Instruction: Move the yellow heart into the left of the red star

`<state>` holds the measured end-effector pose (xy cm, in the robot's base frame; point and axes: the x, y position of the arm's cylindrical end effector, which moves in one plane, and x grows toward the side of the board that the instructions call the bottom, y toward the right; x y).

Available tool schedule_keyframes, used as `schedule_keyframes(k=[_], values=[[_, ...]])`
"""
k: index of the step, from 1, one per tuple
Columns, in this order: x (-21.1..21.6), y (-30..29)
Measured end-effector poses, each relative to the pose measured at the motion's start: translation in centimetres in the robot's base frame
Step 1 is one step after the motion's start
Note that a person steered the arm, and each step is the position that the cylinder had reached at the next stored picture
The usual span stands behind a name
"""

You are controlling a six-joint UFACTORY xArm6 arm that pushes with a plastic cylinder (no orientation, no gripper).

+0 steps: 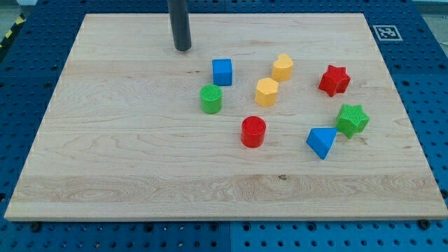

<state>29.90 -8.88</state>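
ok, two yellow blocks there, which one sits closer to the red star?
The yellow heart, the upper-right of the pair. The yellow hexagon sits lower and further toward the view's left, so it is further from the red star.

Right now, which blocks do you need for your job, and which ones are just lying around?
For the job: yellow heart, red star, my tip, up at the view's top left of the blocks.

Just lying about: yellow hexagon, blue cube, green cylinder, red cylinder, blue triangle, green star.
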Motion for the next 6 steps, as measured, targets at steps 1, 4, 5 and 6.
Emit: schedule_keyframes(k=[1, 4, 5, 6], values=[[2.5, 0.0], [-0.6, 9.2], [0.4, 11.8], [2.0, 13.8]])
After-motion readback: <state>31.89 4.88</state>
